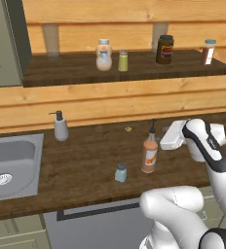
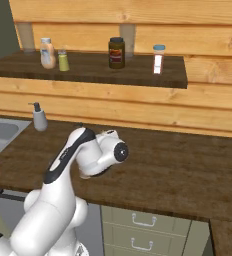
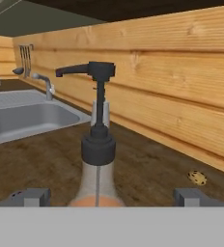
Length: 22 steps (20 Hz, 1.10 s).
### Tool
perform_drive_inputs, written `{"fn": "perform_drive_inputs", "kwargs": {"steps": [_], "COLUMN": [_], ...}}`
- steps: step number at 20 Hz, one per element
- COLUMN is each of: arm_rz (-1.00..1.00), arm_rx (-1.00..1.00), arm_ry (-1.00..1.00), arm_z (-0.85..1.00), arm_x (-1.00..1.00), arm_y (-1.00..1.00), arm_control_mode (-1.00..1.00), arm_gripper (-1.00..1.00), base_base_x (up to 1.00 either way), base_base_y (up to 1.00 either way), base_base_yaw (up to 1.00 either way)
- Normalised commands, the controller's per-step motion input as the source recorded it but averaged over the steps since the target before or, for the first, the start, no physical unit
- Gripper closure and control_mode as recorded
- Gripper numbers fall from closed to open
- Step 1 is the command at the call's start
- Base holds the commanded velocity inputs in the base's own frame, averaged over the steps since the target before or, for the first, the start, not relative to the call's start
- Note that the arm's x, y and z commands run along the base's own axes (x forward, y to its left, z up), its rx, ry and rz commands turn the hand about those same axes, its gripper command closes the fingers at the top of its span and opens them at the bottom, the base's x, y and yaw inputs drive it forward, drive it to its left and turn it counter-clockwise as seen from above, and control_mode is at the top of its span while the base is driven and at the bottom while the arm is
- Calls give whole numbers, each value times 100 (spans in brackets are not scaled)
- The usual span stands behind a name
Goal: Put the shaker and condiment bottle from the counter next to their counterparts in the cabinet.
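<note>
The condiment bottle (image 1: 149,153) stands upright on the counter (image 1: 85,160), orange-brown sauce under a thin dark nozzle. My gripper (image 1: 159,141) is level with its upper part, just to its right, and open. In the hand view the bottle's dark collar and neck (image 3: 98,149) stand midway between my two fingertips (image 3: 29,197), which are wide apart and do not touch it. The pale-blue shaker (image 1: 121,172) stands a little left of the bottle, nearer the counter's front. On the cabinet shelf (image 1: 71,68), the peach bottle (image 1: 103,55) and the yellow-green shaker (image 1: 123,61) stand side by side.
A white pump dispenser (image 1: 61,126) stands by the steel sink (image 1: 10,165); a dark pump head (image 3: 100,70) lines up above the bottle's neck. A dark jar (image 1: 164,49) and a blue-capped bottle (image 1: 208,52) occupy the shelf's right. A small yellow speck (image 1: 128,129) lies near the wall.
</note>
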Motion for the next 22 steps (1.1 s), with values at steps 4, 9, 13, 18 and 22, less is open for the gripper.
{"fn": "perform_drive_inputs", "kwargs": {"steps": [4, 9, 13, 18, 22], "arm_rz": [1, 0, 1, 0, 0], "arm_rx": [0, 2, 2, 1, 2], "arm_ry": [0, 0, 0, 0, 0], "arm_z": [-9, -8, -14, -2, 0], "arm_x": [2, 0, 0, 1, 0], "arm_y": [0, 0, 0, 0, 0], "arm_control_mode": [-100, -100, -100, -100, -100], "arm_gripper": [-100, -100, -100, -100, -100], "base_base_x": [0, 0, 0, 0, 0], "base_base_y": [0, 0, 0, 0, 0], "base_base_yaw": [0, 0, 0, 0, 0]}}
